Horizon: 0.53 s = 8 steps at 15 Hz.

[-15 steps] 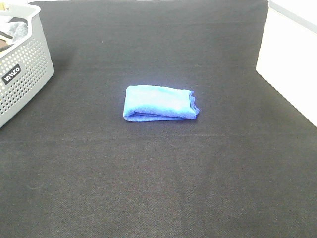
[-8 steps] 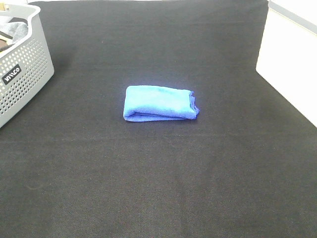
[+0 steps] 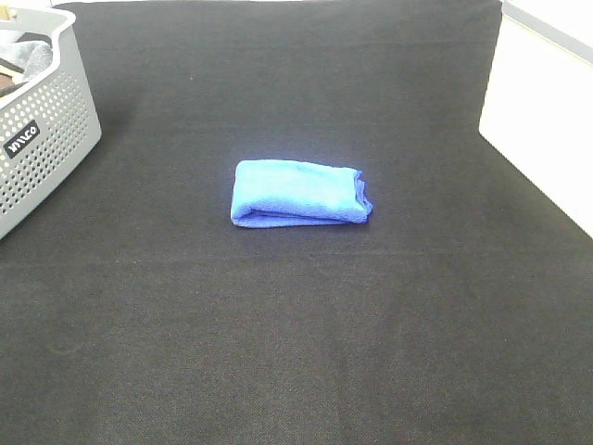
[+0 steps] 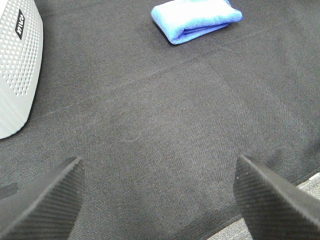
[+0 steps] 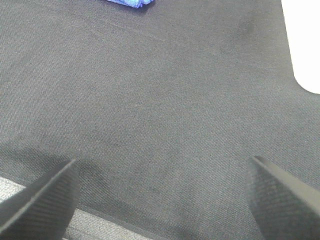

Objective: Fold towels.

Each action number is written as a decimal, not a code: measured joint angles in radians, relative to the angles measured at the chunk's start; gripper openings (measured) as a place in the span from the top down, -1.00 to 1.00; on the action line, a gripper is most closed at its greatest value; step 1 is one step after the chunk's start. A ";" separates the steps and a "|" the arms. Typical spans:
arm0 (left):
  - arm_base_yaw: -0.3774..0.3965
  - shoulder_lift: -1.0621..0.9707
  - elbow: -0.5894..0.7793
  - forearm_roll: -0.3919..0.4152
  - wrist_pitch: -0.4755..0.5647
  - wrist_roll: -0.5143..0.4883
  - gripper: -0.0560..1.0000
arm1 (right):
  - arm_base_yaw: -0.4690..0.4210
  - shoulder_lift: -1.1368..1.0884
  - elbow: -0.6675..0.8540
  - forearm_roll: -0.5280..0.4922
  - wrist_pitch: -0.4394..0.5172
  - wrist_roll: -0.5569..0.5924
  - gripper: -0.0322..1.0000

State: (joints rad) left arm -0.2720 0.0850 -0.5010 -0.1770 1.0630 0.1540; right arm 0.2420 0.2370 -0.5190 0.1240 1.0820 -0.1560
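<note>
The left gripper [image 4: 159,192] is showing only as two dark, textured fingertips [image 4: 47,202] rising from the lower corners of the left wrist view, spread wide apart and holding nothing; the rest of the gripper is cut off below the frame. The right gripper [image 5: 162,197] is appearing the same way in the right wrist view, its fingertips [image 5: 40,202] standing far apart with only bare cloth between them. Neither gripper is appearing in the high view.

Both are hanging over a black fabric table cover [image 3: 296,324] near its front edge, where a strip of lighter grey is peeking out at the bottom of each wrist view.

The blue towel [image 3: 299,193] is lying folded into a compact rectangle at the centre of the high view, well apart from both grippers. Its layered edges are facing the camera and a darker hem is showing at its right end; no tag can be made out. In the left wrist view the towel [image 4: 196,19] is sitting at the top, partly cropped; in the right wrist view only a corner [image 5: 131,3] is showing at the top edge.

A perforated grey basket [image 3: 42,139] is standing at the upper left, cut off by the frame, with something grey inside that is hard to make out
</note>
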 joint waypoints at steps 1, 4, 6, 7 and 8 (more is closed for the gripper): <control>0.000 0.000 0.000 0.000 0.000 0.001 -0.58 | 0.000 0.000 0.000 0.000 0.000 0.000 -0.70; 0.015 0.000 0.000 -0.001 0.000 0.001 -0.58 | 0.000 0.000 0.000 0.000 0.000 0.000 -0.70; 0.089 0.000 0.000 -0.001 0.000 0.001 -0.58 | 0.000 0.000 0.000 0.000 -0.001 0.000 -0.70; 0.142 0.000 0.000 -0.001 0.000 0.001 -0.58 | -0.025 0.000 0.000 0.006 -0.001 0.000 -0.70; 0.189 0.000 0.000 -0.001 0.000 0.002 -0.58 | -0.067 0.000 0.000 0.008 -0.001 0.000 -0.70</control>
State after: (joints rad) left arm -0.0830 0.0850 -0.5010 -0.1780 1.0630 0.1560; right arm 0.1750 0.2370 -0.5190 0.1320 1.0810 -0.1560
